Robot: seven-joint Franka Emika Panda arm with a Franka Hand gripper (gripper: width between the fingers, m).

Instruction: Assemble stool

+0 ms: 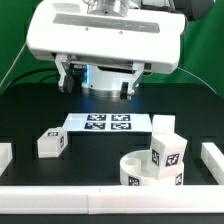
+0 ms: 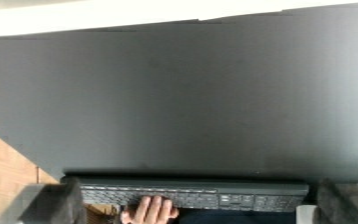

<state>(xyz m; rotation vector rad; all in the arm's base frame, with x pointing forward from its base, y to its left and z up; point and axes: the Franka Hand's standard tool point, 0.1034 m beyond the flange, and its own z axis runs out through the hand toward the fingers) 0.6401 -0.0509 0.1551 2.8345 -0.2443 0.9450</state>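
The round white seat (image 1: 142,172) lies at the front right of the black table. One blocky tagged leg (image 1: 167,151) stands upright on it or in it. A second leg (image 1: 162,123) stands just behind the seat. A third leg (image 1: 52,143) lies alone at the exterior view's left. My gripper (image 1: 97,84) hangs high above the back of the table, jaws wide apart and empty, well clear of all parts. In the wrist view the gripper (image 2: 202,206) shows only as dark blurred fingers (image 2: 51,205) at the frame's corners. No stool part is in that view.
The marker board (image 1: 100,123) lies flat at the table's middle back. White border blocks stand at the left (image 1: 5,153), at the right (image 1: 212,157) and along the front (image 1: 100,200). The wrist view shows a dark surface, a keyboard (image 2: 194,190) and a hand (image 2: 153,211).
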